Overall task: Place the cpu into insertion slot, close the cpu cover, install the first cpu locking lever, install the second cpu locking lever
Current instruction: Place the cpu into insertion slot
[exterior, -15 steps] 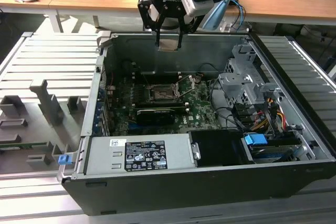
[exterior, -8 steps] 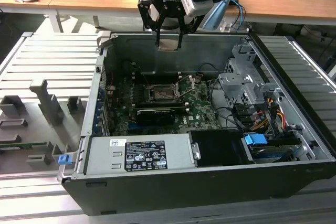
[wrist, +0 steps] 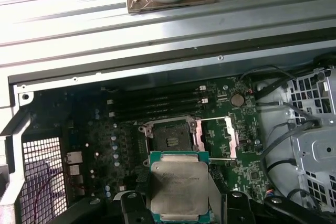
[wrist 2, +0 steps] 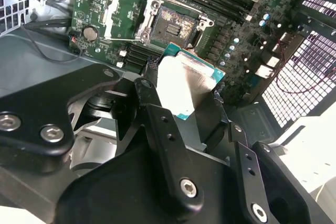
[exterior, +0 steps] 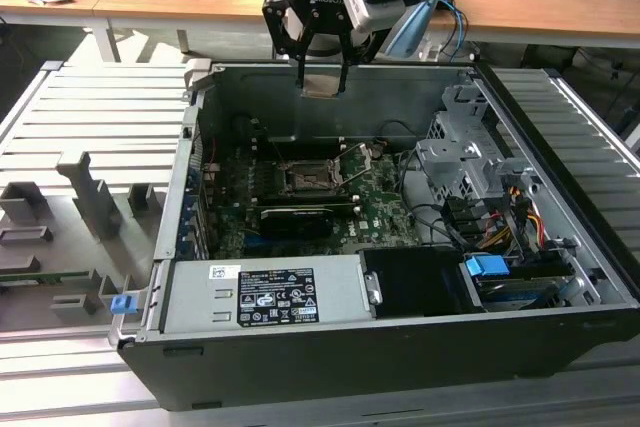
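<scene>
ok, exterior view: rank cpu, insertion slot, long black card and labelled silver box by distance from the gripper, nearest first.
1. cpu: held in the gripper jaws.
2. insertion slot: below, on the green board.
3. long black card: camera side of the slot.
4. labelled silver box: nearest the camera.

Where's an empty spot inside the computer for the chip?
The insertion slot lies bare for the cpu, between the memory slots and the flipped-open cpu cover. The cable-filled drive cage at the exterior view's right is crowded.
</scene>
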Motion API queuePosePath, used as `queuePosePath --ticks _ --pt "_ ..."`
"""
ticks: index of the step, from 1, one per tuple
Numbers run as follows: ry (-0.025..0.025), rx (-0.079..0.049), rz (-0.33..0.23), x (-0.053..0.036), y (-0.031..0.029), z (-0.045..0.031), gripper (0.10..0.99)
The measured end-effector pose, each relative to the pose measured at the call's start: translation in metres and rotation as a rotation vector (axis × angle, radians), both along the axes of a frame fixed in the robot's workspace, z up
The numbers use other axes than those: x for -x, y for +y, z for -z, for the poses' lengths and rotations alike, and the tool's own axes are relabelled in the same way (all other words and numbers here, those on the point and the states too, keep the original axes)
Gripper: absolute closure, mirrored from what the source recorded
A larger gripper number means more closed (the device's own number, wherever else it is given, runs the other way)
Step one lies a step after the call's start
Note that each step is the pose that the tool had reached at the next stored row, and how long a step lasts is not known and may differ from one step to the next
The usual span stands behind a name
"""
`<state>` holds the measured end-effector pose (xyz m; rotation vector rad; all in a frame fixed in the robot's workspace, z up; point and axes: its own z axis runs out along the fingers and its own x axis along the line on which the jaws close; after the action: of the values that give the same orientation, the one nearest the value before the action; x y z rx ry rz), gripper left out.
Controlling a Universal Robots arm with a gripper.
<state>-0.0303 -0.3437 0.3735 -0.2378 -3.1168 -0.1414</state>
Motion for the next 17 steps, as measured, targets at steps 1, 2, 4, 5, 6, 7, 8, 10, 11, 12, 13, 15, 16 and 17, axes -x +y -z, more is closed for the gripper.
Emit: queuePosePath --ticks 1,2,4,5,6,7,8,10,11,12,13,15,16,17 --pt "0.0000 0.000 0.002 0.0000 0.0000 0.0000 0.561" --pt "0.0000 0.000 0.004 0.0000 0.0000 0.0000 0.561" --pt "0.0000 0.000 0.009 0.0000 0.0000 0.0000 0.561" --pt "0.0000 0.000 0.011 0.0000 0.0000 0.0000 0.561" --pt "0.0000 0.000 0.013 0.0000 0.0000 0.0000 0.561" --pt "0.0000 0.000 0.017 0.0000 0.0000 0.0000 0.561" --pt "0.0000 0.000 0.020 0.0000 0.0000 0.0000 0.561" --pt "0.0000 0.000 0.024 0.0000 0.0000 0.0000 0.561" --pt "0.0000 0.000 0.027 0.0000 0.0000 0.0000 0.561" --pt "0.0000 0.000 0.031 0.0000 0.0000 0.0000 0.561" --pt "0.0000 0.000 0.035 0.0000 0.0000 0.0000 0.561" --pt "0.0000 0.000 0.040 0.0000 0.0000 0.0000 0.561" --pt "0.0000 0.000 0.044 0.0000 0.0000 0.0000 0.561" --pt "0.0000 0.000 0.048 0.0000 0.0000 0.0000 0.561"
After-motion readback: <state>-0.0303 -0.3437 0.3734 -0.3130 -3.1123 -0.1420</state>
